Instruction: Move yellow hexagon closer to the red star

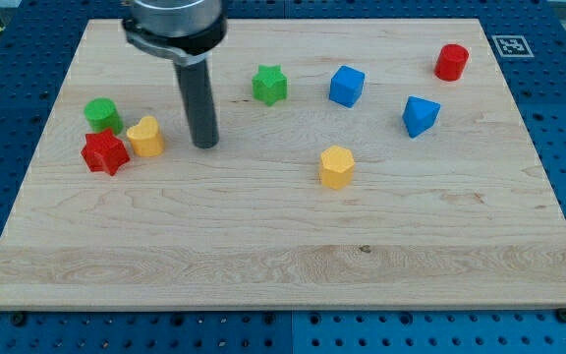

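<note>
The yellow hexagon [336,166] lies right of the board's middle. The red star [104,152] lies at the view's left, touching a yellow heart-like block [146,136] on its right and just below a green cylinder [101,114]. My tip [204,144] rests on the board a little right of the yellow heart-like block, apart from it, and well left of the yellow hexagon.
A green star [270,85] lies at the top middle. A blue cube [346,86] and a blue angular block [420,115] lie to the right. A red cylinder [451,62] stands near the top right. The wooden board [263,256] sits on a blue perforated table.
</note>
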